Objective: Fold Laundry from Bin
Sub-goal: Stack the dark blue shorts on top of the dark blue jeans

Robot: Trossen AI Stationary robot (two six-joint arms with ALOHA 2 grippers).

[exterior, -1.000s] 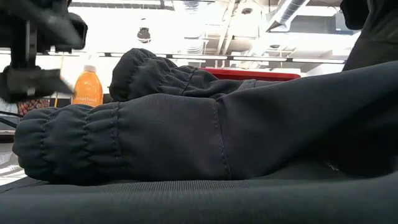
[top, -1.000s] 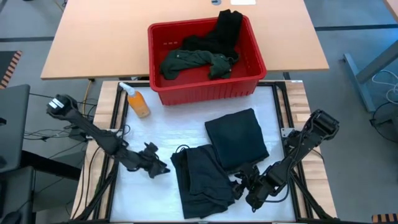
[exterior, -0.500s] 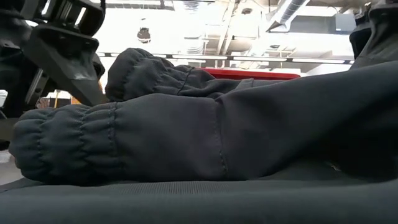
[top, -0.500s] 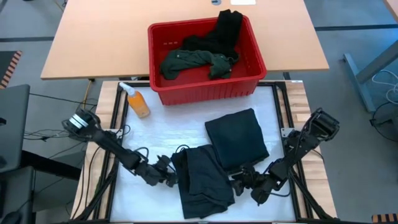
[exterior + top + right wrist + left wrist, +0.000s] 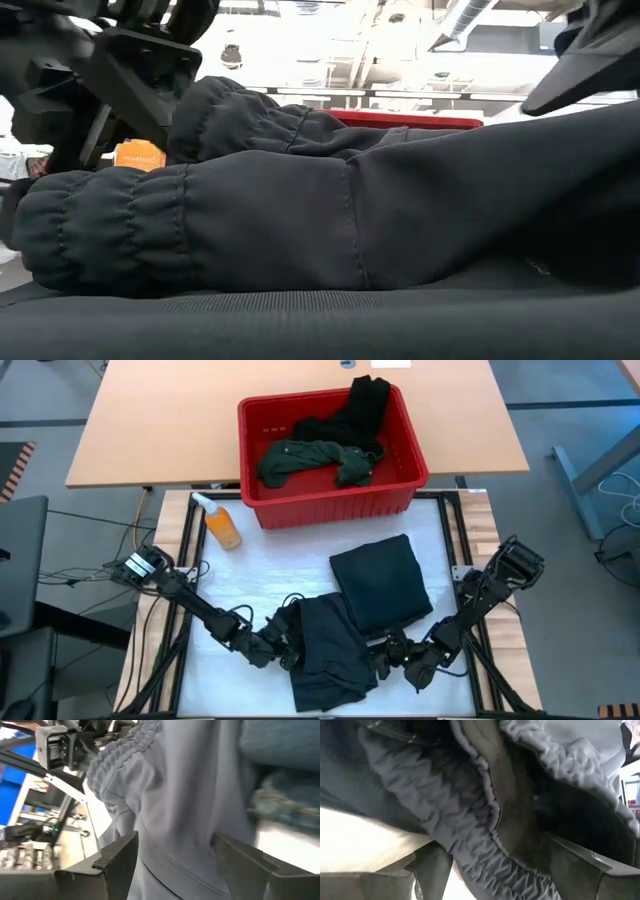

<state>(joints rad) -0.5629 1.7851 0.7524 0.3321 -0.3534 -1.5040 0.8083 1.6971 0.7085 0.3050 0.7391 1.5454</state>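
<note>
Two dark garments lie on the table's near half: black pants [image 5: 325, 650] with gathered cuffs, partly folded at the front edge, and a folded black piece [image 5: 382, 582] overlapping their far side. More laundry, a green shirt [image 5: 310, 458] and a black item [image 5: 362, 405], waits in the bin [image 5: 330, 505] at the far edge. The left gripper [image 5: 283, 652] sits at the pants' left edge, fingers part open with the elastic cuff between them; the right gripper [image 5: 385, 655] is at the right edge, likewise part open with cloth between. To fold well, I judge both should close on matching edges, lift evenly and keep the seam straight. An orange bottle [image 5: 220, 522] stands left of the bin; its label is unreadable.
</note>
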